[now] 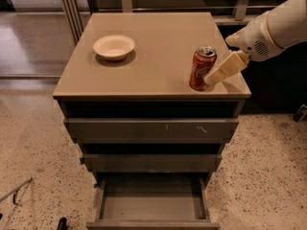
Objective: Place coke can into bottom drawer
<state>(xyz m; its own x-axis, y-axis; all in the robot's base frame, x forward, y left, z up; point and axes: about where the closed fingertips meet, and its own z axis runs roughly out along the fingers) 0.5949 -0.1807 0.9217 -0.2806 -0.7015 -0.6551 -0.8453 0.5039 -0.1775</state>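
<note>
- A white bowl (pixel 114 47) sits on the back left part of the tan cabinet top (pixel 158 37), all by itself
- The gripper (pixel 213 76) hangs over the right front corner of that top
- The top drawer front (pixel 120 127) is shut and has pale scratch marks
- The middle drawer front (pixel 151 162) is plain
- The floor (pixel 33 138) is speckled, with a thin metal rod (pixel 15 189) lying at the lower left
</note>
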